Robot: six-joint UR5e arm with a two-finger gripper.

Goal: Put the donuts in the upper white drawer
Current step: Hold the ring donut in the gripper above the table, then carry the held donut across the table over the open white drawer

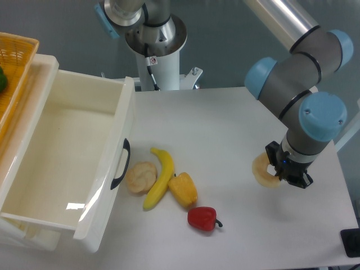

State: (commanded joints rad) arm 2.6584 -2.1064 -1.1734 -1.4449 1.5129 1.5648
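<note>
At the right side of the table, the gripper is clamped on the donuts, a pale tan ring held on edge so that its hole faces out toward the left while the black fingers pinch its right-hand rim; the pastry hangs well clear of the white table. Gripping the ring by its rim rather than flat looks like a way to keep a firm hold on a soft, rounded shape for the carry. The arm comes down from the upper right, its grey links and blue joint caps folded tightly above the wrist so the tool points nearly straight down. Well apart to the left, the upper white drawer stands pulled open with its black handle toward the table centre, its interior bare and ready to receive the load. Between the two lie a round bun, a banana, a yellow pepper and a red pepper, clustered near the drawer front. An orange basket sits at the far left, behind the drawer.
</note>
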